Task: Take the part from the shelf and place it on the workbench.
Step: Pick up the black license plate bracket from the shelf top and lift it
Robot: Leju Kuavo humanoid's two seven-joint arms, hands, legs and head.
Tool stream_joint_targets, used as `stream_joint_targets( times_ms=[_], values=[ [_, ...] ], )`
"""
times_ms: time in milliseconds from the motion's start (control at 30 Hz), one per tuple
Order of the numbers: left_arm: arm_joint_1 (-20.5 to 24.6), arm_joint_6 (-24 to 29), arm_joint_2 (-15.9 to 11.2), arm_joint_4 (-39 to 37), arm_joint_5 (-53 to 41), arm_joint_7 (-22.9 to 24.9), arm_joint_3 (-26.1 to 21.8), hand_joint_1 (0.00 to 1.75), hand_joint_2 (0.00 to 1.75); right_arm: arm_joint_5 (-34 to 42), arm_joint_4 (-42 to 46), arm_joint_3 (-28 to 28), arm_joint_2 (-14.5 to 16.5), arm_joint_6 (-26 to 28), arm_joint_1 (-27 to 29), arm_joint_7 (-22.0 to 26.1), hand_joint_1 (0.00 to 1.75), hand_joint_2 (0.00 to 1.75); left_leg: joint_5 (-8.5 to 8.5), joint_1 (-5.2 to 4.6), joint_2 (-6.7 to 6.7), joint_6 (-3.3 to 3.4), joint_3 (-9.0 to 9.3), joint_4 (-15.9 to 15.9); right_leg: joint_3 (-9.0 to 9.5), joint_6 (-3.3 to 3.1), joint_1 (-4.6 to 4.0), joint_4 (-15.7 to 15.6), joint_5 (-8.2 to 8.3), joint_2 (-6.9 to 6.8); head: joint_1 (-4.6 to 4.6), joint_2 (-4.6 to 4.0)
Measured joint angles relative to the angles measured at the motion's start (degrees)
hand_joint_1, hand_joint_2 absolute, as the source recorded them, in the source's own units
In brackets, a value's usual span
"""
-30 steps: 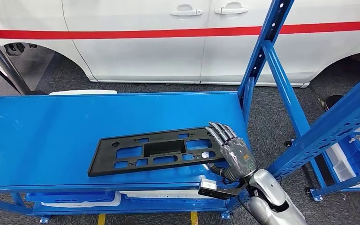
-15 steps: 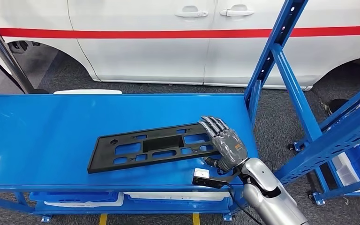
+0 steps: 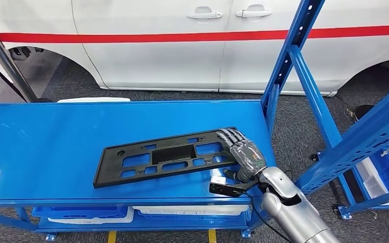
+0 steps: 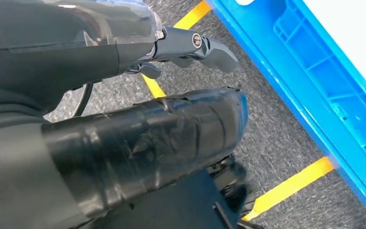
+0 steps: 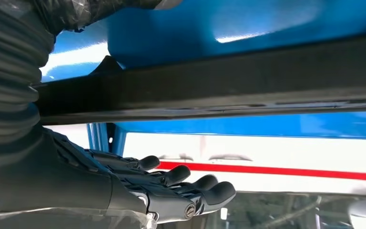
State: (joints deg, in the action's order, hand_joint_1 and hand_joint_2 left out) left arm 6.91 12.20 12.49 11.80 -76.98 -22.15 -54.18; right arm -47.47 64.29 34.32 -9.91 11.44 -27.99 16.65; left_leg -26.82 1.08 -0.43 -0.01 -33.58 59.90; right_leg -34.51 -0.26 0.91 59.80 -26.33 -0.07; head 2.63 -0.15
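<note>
Here, the right hand is open around the near right end of the black part on the blue shelf.

The part is a long flat plastic panel with cutouts, lying slantwise on the shelf top with its right end tipped slightly up; the fingers lie flat over it from above, and whether the thumb bears on its underside I cannot tell. In the right wrist view the panel's dark edge runs across just past those straight fingers. A blue upright post stands just beside the hand, and a white van with a red stripe is parked close behind the shelf. White trays sit on the lower level. The left hand hangs over grey floor with yellow lines, fingers open, holding nothing, near a blue bin.
</note>
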Motion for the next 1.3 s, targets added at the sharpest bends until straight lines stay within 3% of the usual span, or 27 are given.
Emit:
stream_joint_targets(
  times_ms=[100, 167, 267, 300, 333, 367, 467, 500, 567, 667, 767, 800, 833, 867, 933, 1000, 1100, 1167, 1233, 1300],
  values=[
    [0.00, -0.02, 0.02, 0.00, 0.00, -0.01, 0.02, 0.00, 0.00, -0.43, -1.09, 0.00, -0.01, 0.47, -0.61, -0.29, 0.00, 1.75, 0.19, -0.21, -0.04, 1.24, 0.15, -0.68, -0.06, 1.10, 0.01, -0.16, 0.21, 0.18, -0.03, 0.00],
    [0.07, -0.03, 0.02, 0.00, 0.00, -0.01, 0.04, 0.00, 0.00, -0.86, -1.72, 0.00, -0.01, 0.78, -0.90, -0.59, 0.00, 1.75, 0.59, -0.14, 0.07, 2.07, 0.21, -1.05, -1.02, 1.58, 0.21, 1.96, -1.37, 0.16, -0.03, 0.00],
    [0.09, -0.04, 0.02, 0.00, 0.00, 0.01, 0.07, 0.00, 0.00, -1.28, -2.60, 0.08, 0.02, 1.22, -1.06, -0.88, 0.00, 1.75, 0.77, -0.30, 0.20, 2.63, 0.04, -1.15, -5.77, 1.93, 0.29, 12.32, -6.57, 0.12, -0.02, 0.00],
    [0.05, -0.05, 0.02, 0.00, 0.00, 0.02, 0.08, 0.00, 0.00, -1.39, -2.85, 0.13, 0.03, 1.41, -1.05, -0.93, 0.00, 1.75, 0.77, -0.42, 0.20, 2.70, 0.01, -1.14, -7.05, 1.94, 0.29, 15.06, -7.35, 0.12, -0.02, 0.00],
    [0.01, -0.05, 0.02, 0.00, 0.00, 0.02, 0.08, 0.00, 0.00, -1.58, -3.08, 0.19, 0.04, 1.62, -1.06, -0.97, 0.05, 1.75, 0.77, -0.52, 0.18, 2.74, 0.02, -1.14, -7.49, 1.85, 0.28, 15.99, -7.12, 0.12, -0.02, 0.00],
    [0.00, -0.05, 0.02, 0.00, -0.01, 0.03, 0.10, 0.00, 0.00, -1.86, -3.30, 0.24, 0.09, 1.97, -1.12, -1.00, 0.28, 1.75, 0.76, -0.61, 0.14, 2.74, 0.09, -1.13, -6.72, 1.65, 0.23, 14.46, -5.78, 0.12, -0.02, 0.00],
    [0.11, -0.06, 0.10, 0.00, -0.06, 0.03, 0.27, 0.00, 0.00, -3.20, -3.96, 0.36, 0.46, 3.41, -1.50, -1.19, 1.51, 1.75, 0.68, -0.85, 0.03, 2.55, 0.30, -1.11, -1.02, 0.57, -0.25, 2.95, -0.78, 0.07, -0.02, 0.00],
    [0.15, -0.06, 0.14, 0.00, -0.08, 0.03, 0.34, 0.00, 0.00, -3.63, -4.23, 0.39, 0.65, 3.95, -1.59, -1.29, 1.71, 1.75, 0.68, -0.92, 0.02, 2.35, 0.25, -1.10, 0.05, 0.31, -0.47, 0.61, -0.22, 0.05, -0.03, 0.00],
    [0.19, -0.07, 0.18, 0.00, -0.09, 0.04, 0.44, 0.00, 0.00, -4.20, -4.76, 0.45, 1.09, 5.18, -1.55, -1.49, 1.75, 1.75, 0.73, -0.97, 0.02, 1.76, 0.16, -1.22, 0.33, 0.08, -0.78, -0.42, -0.17, 0.03, -0.04, 0.00],
    [0.15, -0.04, 0.22, 0.00, -0.07, 0.10, 0.60, 0.00, 0.00, -4.31, -5.28, 0.50, 1.73, 6.71, -1.41, -1.62, 1.75, 1.75, -0.59, -0.94, 0.07, 0.88, -0.51, 0.24, 0.73, -0.71, -0.28, -1.30, 0.36, -0.05, -0.09, 0.00],
    [0.08, -0.01, 0.21, 0.00, -0.02, 0.20, 0.80, 0.00, 0.00, -4.16, -5.66, 0.50, 2.15, 7.57, -1.13, -1.64, 1.75, 1.75, -5.70, -0.78, 0.11, 0.30, -4.85, 9.86, 0.83, -1.18, -0.18, -1.60, 0.54, -0.20, -0.17, 0.00],
    [0.01, 0.02, 0.21, 0.00, -0.01, 0.21, 0.84, 0.00, 0.00, -4.09, -5.76, 0.50, 2.24, 7.89, -0.97, -1.58, 1.75, 1.75, -6.76, -0.72, 0.11, 0.12, -6.39, 13.05, 0.81, -1.22, -0.19, -1.55, 0.51, -0.21, -0.17, 0.00],
    [-0.08, 0.05, 0.21, 0.00, 0.02, 0.21, 0.85, 0.00, 0.00, -4.03, -5.84, 0.50, 2.29, 8.24, -0.84, -1.47, 1.75, 1.75, -6.77, -0.67, 0.11, -0.03, -7.15, 14.54, 0.81, -1.24, -0.19, -1.49, 0.46, -0.20, -0.17, 0.00],
    [-0.15, 0.10, 0.20, 0.00, 0.05, 0.21, 0.86, 0.00, 0.00, -3.98, -5.88, 0.50, 2.32, 8.58, -0.76, -1.31, 1.75, 1.75, -5.59, -0.58, 0.12, -0.11, -6.80, 13.70, 0.85, -1.20, -0.17, -1.39, 0.37, -0.16, -0.18, 0.00],
    [-0.19, 0.22, 0.17, 0.00, 0.13, 0.20, 0.87, 0.00, 0.00, -3.95, -5.89, 0.50, 2.37, 9.08, -0.72, -1.03, 1.75, 1.75, -1.64, -0.36, 0.15, -0.10, -3.43, 6.54, 1.02, -0.95, -0.13, -1.09, 0.06, -0.03, -0.17, 0.00],
    [-0.12, 0.36, 0.17, 0.00, 0.18, 0.16, 0.89, 0.00, 0.00, -3.92, -5.88, 0.50, 2.38, 9.37, -0.71, -0.94, 1.75, 1.75, 0.42, -0.39, 0.14, 0.22, -0.41, 0.33, 1.00, -0.44, -0.34, -0.68, -0.26, 0.09, -0.14, 0.00],
    [-0.11, 0.49, 0.14, 0.00, 0.21, 0.12, 0.91, 0.00, 0.00, -3.92, -5.86, 0.47, 2.36, 9.59, -0.67, -0.95, 1.75, 1.75, 0.49, -0.59, 0.09, 1.24, 0.22, -1.04, 0.92, 0.42, -0.47, -0.69, -0.22, 0.17, -0.08, 0.00],
    [-0.09, 0.54, 0.13, 0.00, 0.25, 0.11, 0.91, 0.00, 0.00, -3.92, -5.84, 0.42, 2.33, 9.61, -0.62, -0.92, 1.75, 1.75, 0.78, -0.50, 0.22, 2.00, 0.45, -1.50, 0.52, 0.98, -0.28, 0.37, -1.07, 0.17, -0.07, 0.00],
    [0.00, 0.56, 0.13, 0.00, 0.32, 0.10, 0.92, 0.00, 0.00, -3.92, -5.76, 0.36, 2.31, 9.64, -0.46, -0.79, 1.75, 1.75, 1.00, -0.39, 0.38, 2.54, 0.59, -1.82, -1.76, 1.37, -0.15, 5.29, -4.01, 0.14, -0.05, 0.00],
    [-0.01, 0.57, 0.13, 0.00, 0.42, 0.10, 0.93, 0.00, 0.00, -3.90, -5.38, 0.33, 2.32, 9.92, 0.14, -0.54, 1.75, 1.75, 0.99, -0.47, 0.44, 2.76, 0.53, -1.79, -5.35, 1.58, -0.12, 12.63, -7.12, 0.12, -0.06, 0.00]
  ],
)
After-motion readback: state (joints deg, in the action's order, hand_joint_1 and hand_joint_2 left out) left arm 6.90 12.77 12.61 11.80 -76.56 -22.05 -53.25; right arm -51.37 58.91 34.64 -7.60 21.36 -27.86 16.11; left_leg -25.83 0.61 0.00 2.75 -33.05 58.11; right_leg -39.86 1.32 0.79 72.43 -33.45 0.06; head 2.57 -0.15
